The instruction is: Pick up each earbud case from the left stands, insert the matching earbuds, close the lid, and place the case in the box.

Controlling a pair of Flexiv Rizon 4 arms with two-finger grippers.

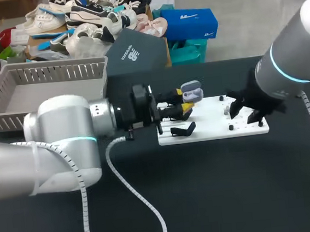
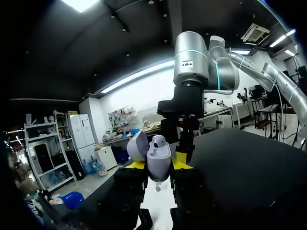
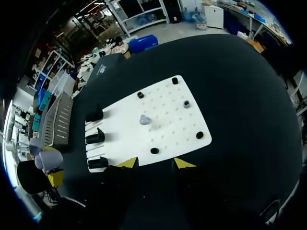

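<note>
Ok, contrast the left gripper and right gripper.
The left gripper is shut on a lavender earbud case with its lid open; the right gripper is open and empty. The left gripper lies level; the right gripper points down at the white board. Both have yellow tips.

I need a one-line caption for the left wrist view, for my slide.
Left hand holds a lavender earbud case, lid open, between its yellow tips, with the right arm ahead.

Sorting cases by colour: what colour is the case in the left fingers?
Pale lavender case, lid open; clearest in the left wrist view.
</note>
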